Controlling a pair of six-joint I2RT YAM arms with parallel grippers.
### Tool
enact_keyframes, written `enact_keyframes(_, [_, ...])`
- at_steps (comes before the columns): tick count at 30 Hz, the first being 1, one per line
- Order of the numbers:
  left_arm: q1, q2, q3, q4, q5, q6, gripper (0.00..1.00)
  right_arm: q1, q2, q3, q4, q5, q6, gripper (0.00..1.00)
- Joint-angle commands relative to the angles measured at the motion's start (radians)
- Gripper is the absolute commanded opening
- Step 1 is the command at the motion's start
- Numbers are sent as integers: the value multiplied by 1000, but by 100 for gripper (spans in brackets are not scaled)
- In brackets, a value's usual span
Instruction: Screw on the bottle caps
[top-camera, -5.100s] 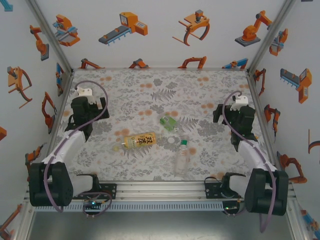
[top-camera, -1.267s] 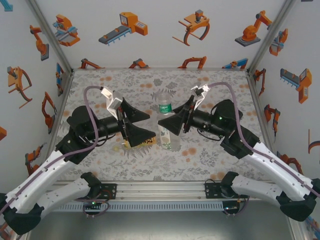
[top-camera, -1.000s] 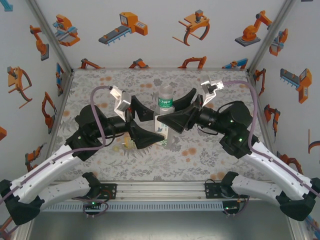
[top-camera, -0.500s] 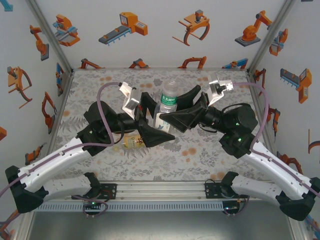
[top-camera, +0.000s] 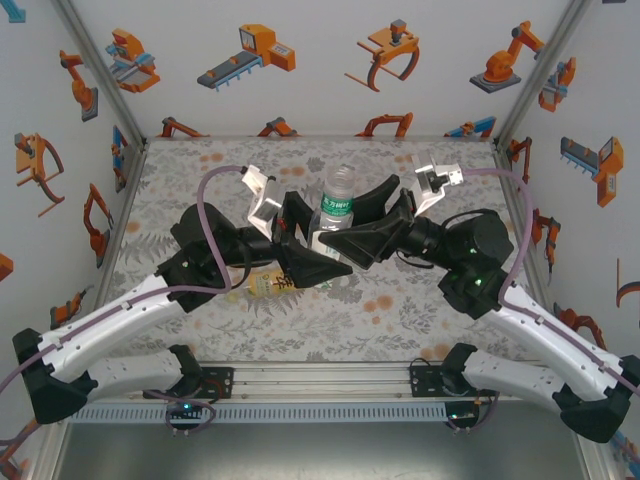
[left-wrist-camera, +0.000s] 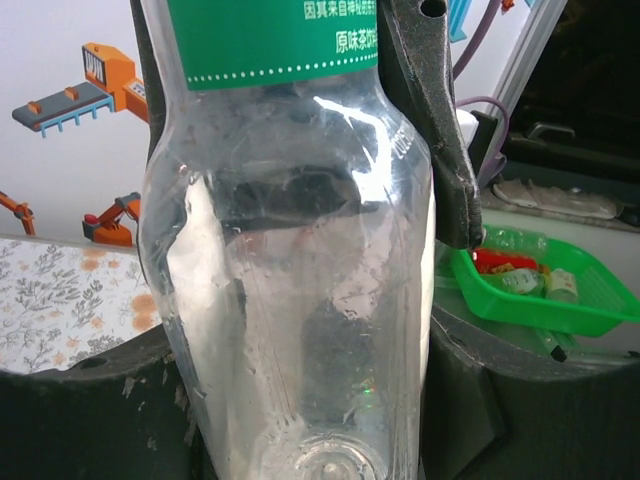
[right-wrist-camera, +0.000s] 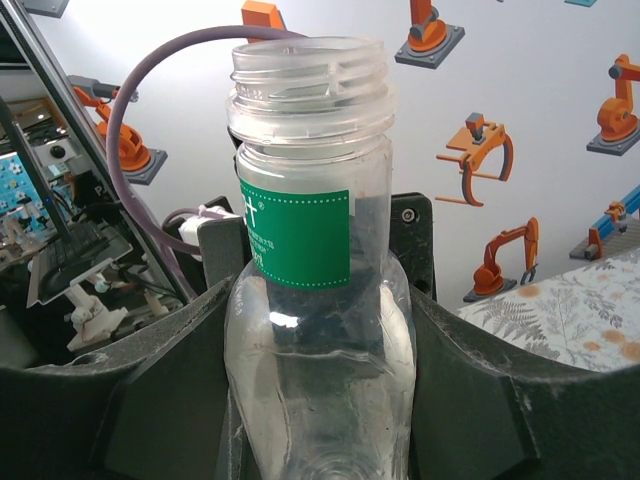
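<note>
A slim clear bottle (top-camera: 338, 206) with a green label is held upright above the middle of the table, its threaded neck (right-wrist-camera: 308, 75) open and uncapped. My right gripper (top-camera: 341, 224) is shut on its lower body from the right, one finger pressing each side (right-wrist-camera: 320, 400). My left gripper (top-camera: 322, 243) comes in from the left and is closed on the same lower body (left-wrist-camera: 300, 400). An amber bottle (top-camera: 266, 283) with a yellow label lies on the table under the left arm, half covered. The clear bottle has no cap on.
Patterned table (top-camera: 200, 170) with walls on three sides and metal posts at the back corners. A green tray (left-wrist-camera: 530, 300) with small items sits beyond the cell, behind the right arm. Both arms cross the table's centre.
The left jaws have closed from wide open onto the clear bottle. Both grippers and the bottle have risen a lot, and the grippers have moved toward each other.
</note>
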Motion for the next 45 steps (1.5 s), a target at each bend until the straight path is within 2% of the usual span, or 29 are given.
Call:
enact_keyframes(1, [-6, -37, 16, 5, 0, 45, 46, 2, -33, 1, -21, 26, -18, 5])
enact_keyframes(2, [-6, -46, 12, -13, -15, 56, 45, 2, -37, 5, -44, 35, -24, 16])
enact_keyframes(3, [-6, -57, 9, -32, -35, 69, 43, 2, -43, 12, -77, 46, -31, 35])
enact_keyframes(4, [-6, -71, 2, -53, -53, 82, 42, 2, -48, 21, -108, 54, -43, 49])
enact_keyframes(6, [-6, -95, -5, -91, -88, 104, 39, 2, -56, 38, -171, 77, -59, 61])
enact_keyframes(7, [-6, -110, -8, -118, -108, 116, 38, 2, -64, 46, -205, 97, -68, 64])
enact_keyframes(11, [-6, -167, -7, -244, -190, 168, 31, 2, -85, 60, -312, 176, -94, 64])
enact_keyframes(15, [-5, -229, -2, -397, -315, 210, 17, 2, -93, 86, -454, 285, -95, 64])
enact_keyframes(20, [-5, -307, -18, -485, -383, 220, 0, 2, -58, 121, -646, 409, -76, 61])
enact_keyframes(26, [-5, -370, -37, -544, -402, 213, 0, 2, 90, 196, -903, 485, -17, 58])
enact_keyframes(29, [-5, -397, -49, -563, -419, 206, 0, 1, 173, 214, -992, 514, 35, 52])
enact_keyframes(33, [-5, -436, -73, -567, -447, 196, 0, -1, 276, 206, -1016, 474, 82, 50])
enact_keyframes(37, [-4, -462, -76, -597, -471, 190, 0, -2, 408, 242, -1086, 432, 94, 44])
enact_keyframes(40, [-5, -476, -81, -613, -479, 184, 0, -2, 462, 232, -1101, 453, 102, 43])
enact_keyframes(45, [-5, -496, -92, -622, -486, 176, 0, -5, 519, 221, -1167, 569, 90, 39])
